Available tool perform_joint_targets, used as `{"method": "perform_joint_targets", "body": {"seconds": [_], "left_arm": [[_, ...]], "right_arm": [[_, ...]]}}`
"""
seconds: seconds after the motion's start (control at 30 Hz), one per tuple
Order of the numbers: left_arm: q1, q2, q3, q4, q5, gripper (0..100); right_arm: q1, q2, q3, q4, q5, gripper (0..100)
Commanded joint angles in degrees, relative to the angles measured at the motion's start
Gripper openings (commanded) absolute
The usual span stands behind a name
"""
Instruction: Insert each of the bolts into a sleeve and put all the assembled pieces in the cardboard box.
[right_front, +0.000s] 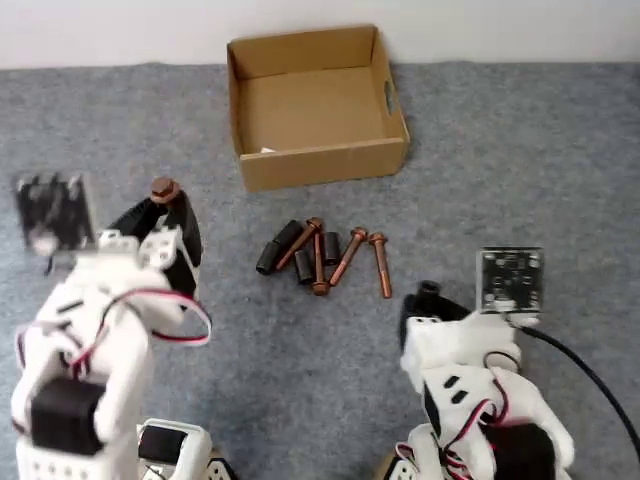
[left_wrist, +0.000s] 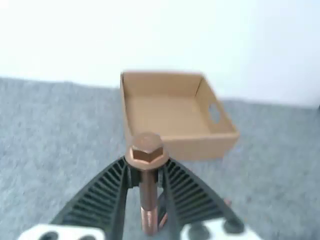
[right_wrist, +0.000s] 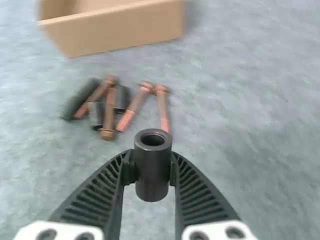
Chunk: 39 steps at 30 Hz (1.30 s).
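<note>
My left pincer (left_wrist: 146, 169) pinched one bolt (left_wrist: 146, 150) and my right pincer (right_wrist: 152, 169) a sleeve (right_wrist: 152, 150), unjoined. The cardboard box (right_front: 320, 162) held no assembled pieces. Loose bolts (right_front: 347, 257) and sleeves (right_front: 280, 245) lay on the surface (right_front: 520, 150).

Robotics lab bench, grey felt tabletop (right_front: 520, 150), plain white wall (right_front: 100, 30), bare circuit board (right_front: 511, 280)

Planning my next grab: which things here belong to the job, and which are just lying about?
Job: bolt in left gripper; sleeve in right gripper; loose bolts; loose sleeves; cardboard box.
Lying about: black cable; small white scrap in box.
</note>
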Motion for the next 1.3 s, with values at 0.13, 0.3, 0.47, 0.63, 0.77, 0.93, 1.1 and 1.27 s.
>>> {"method": "perform_joint_targets", "body": {"seconds": [0.13,0.3,0.47,0.63,0.77,0.93,1.1,1.27], "left_arm": [[7.12,-18.99,14.11,-11.87,1.05,0],[13.71,-28.75,19.65,-14.42,4.48,0],[16.97,-31.91,20.35,-14.33,7.30,0],[19.78,-32.18,20.00,-14.42,12.22,0],[20.40,-32.09,20.09,-14.42,13.98,0],[21.45,-31.91,18.77,-12.40,13.98,0],[22.42,-31.91,19.21,-10.73,13.98,0],[22.42,-32.18,22.55,-11.16,12.13,0]], "right_arm": [[-11.38,-0.22,4.04,-14.20,0.79,0.8],[-22.02,0.04,6.07,-21.58,1.14,0.8],[-29.67,0.31,8.26,-24.84,8.44,0.8],[-34.95,0.31,9.76,-28.88,14.15,0.8],[-36.88,0.31,9.76,-31.08,17.14,0.8],[-34.77,0.40,9.49,-31.08,18.20,0.8],[-35.12,-0.13,9.32,-31.52,21.36,0.8],[-35.03,0.04,9.32,-36.18,23.12,0.8]]}}
